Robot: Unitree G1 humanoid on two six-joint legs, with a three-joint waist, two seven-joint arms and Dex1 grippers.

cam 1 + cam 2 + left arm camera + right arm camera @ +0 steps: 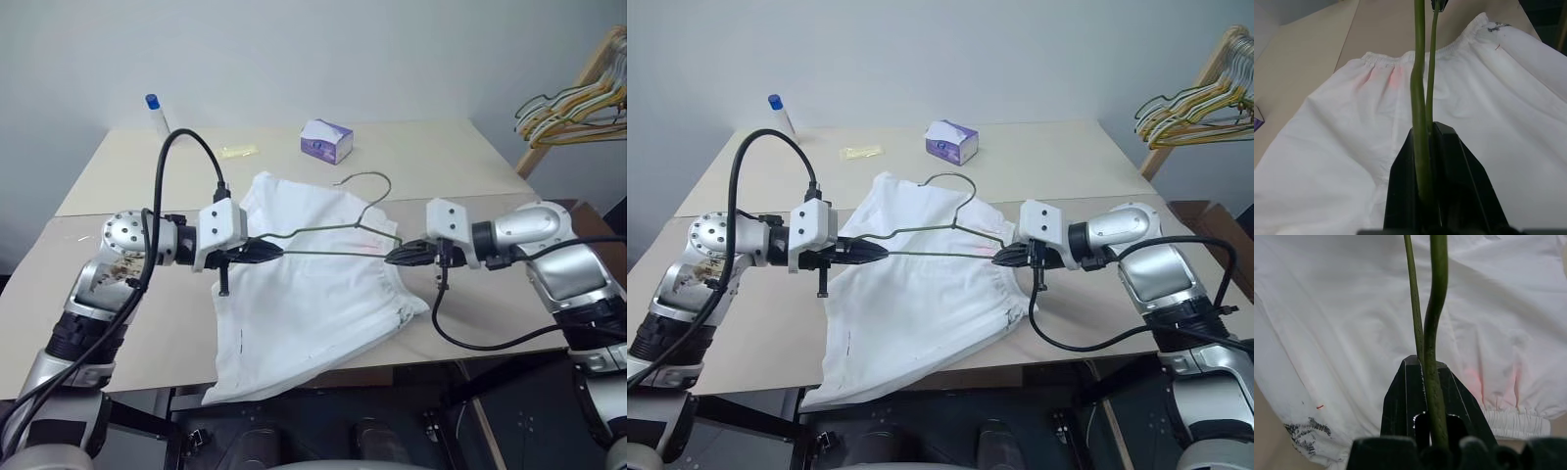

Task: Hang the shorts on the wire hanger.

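Note:
The white shorts (304, 294) lie flat on the table, one end hanging over the front edge. Above them the olive wire hanger (338, 240) is held level, its hook (367, 179) pointing toward the far side. My left gripper (269, 251) is shut on the hanger's left corner, and my right gripper (397, 257) is shut on its right corner. In the left wrist view the wire (1420, 98) runs out from between my black fingers (1459, 186) over the gathered waistband (1449, 46). In the right wrist view the wire (1432, 323) is likewise clamped between the fingers (1400, 401).
A purple-white tissue box (326, 141) and a blue-capped bottle (157, 116) stand at the back of the table (470, 166). A bunch of yellow and white hangers (578, 113) hangs on a wooden rack at the far right. A small yellow strip (238, 151) lies near the bottle.

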